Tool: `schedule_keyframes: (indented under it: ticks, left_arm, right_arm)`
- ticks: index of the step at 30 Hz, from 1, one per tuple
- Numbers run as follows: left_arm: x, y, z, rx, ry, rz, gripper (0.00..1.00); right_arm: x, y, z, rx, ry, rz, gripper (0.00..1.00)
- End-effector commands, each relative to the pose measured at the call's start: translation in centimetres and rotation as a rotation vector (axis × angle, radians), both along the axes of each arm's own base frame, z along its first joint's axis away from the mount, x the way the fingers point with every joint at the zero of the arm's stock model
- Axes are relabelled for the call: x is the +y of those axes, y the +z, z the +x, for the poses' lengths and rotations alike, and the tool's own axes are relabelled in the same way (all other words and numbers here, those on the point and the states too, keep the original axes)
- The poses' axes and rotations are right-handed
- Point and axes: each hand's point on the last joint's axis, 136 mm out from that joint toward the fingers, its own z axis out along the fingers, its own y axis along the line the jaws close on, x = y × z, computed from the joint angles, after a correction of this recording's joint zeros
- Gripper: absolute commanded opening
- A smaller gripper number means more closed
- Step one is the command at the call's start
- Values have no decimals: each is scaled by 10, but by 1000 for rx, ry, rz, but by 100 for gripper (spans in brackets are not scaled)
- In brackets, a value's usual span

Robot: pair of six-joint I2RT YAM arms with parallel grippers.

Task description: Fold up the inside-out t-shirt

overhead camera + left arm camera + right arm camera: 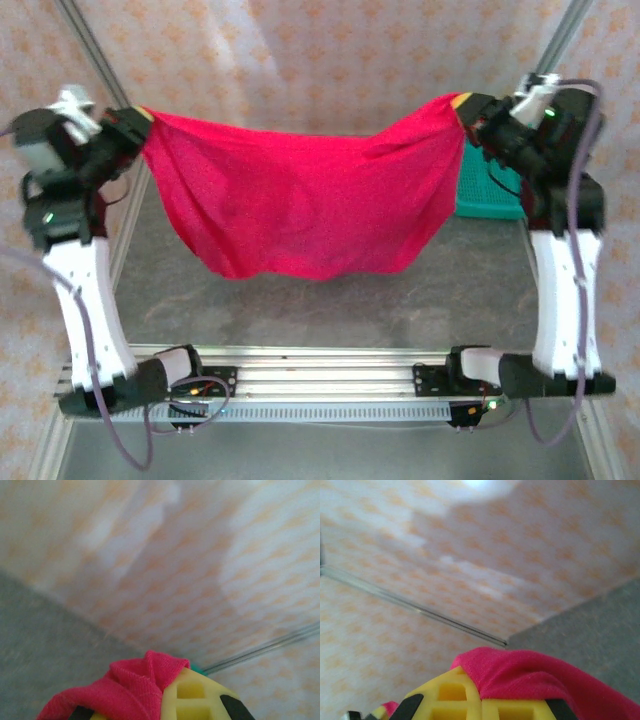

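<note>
Now we see the left gripper (138, 120) clamped on the 9 o'clock corner of the t-shirt (300, 205), the right gripper (465, 108) on its 3 o'clock corner.

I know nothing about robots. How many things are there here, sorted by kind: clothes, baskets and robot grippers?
Bright red soft fabric t-shirt, hanging spread between the two grippers: 1
Teal plastic basket: 1
Two-finger grippers, the left gripper and the right gripper, each shut on the t-shirt: 2
Total: 4
</note>
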Motion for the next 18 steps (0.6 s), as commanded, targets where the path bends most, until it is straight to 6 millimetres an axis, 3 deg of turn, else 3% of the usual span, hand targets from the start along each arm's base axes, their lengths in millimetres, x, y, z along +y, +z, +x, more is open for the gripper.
schedule_keyframes:
  ticks: [1,3,5,6,7,8,9,13,18]
  left_arm:
    - [-16,-106,60,237,-61,46,0]
    - [-22,-150,89,327,-68,65,0]
    - [-12,-177,113,393,-36,83,0]
    - [-1,-192,124,446,-2,115,14]
    - [8,-201,130,485,24,153,36]
    - [17,-212,135,541,45,198,50]
    - [24,-220,136,589,63,237,53]
    - [29,-239,112,691,83,319,60]
    - [-10,-269,53,712,12,345,60]
  right_arm:
    - [9,-72,70,151,13,37,0]
    - [18,-109,101,218,5,-8,0]
    - [20,-145,133,298,-10,-32,0]
    - [19,-165,149,345,-16,-56,7]
    - [14,-183,159,400,-41,-102,21]
    - [6,-200,167,456,-68,-163,41]
    - [-1,-217,172,514,-92,-226,56]
    - [-16,-256,163,641,-138,-414,69]
    - [-7,-293,129,686,-104,-492,69]
